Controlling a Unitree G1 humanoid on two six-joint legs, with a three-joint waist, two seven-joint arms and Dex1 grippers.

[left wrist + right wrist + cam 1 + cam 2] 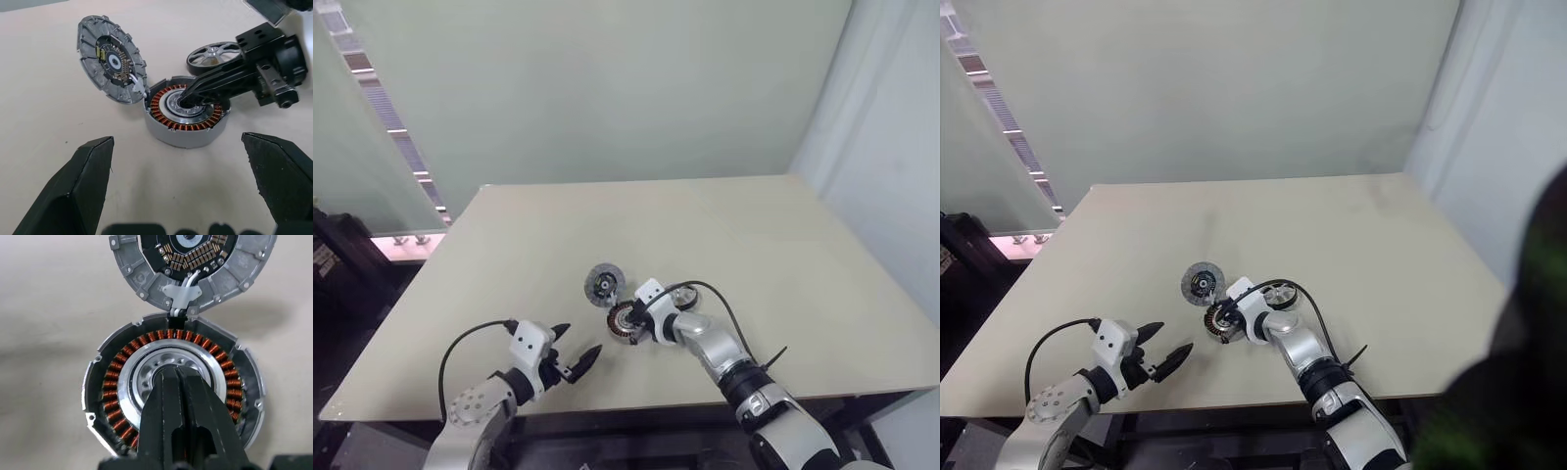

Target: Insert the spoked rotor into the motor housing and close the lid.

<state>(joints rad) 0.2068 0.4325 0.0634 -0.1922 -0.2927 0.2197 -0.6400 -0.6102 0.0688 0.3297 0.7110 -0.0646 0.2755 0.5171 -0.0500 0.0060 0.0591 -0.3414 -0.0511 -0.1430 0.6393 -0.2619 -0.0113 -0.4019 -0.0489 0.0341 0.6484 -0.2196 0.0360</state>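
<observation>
the housing (187, 115) sits open on the bench (509, 255), copper windings ringed round a silvery centre, and the lid (111, 59) lies just beside it, face up, joined to it by short white wires at the rim. the rotor (213, 54) rests on the bench close behind the housing, near the right arm's wrist, and is not yet in. the right gripper (177, 382) has its fingers pressed together, tips poked down into the housing's centre bore, holding nothing that can be seen. the left gripper (186, 188) hovers near, its fingers wide apart and empty, pointed at the housing. the risks from here look plain enough: the closed tips in the bore could drag or tip the housing as they lift out, and that would tug on the wires to the lid; a sideways slip could scrape the windings. the rotor lies so near the right wrist that the arm or its cable could knock it away in turning. once picked up, the rotor may go in tilted and jam on the windings if it is not level and centred. closing the lid could pinch the wires at the rim if they are not tucked in, and with the housing unheld it may slide under any push.
</observation>
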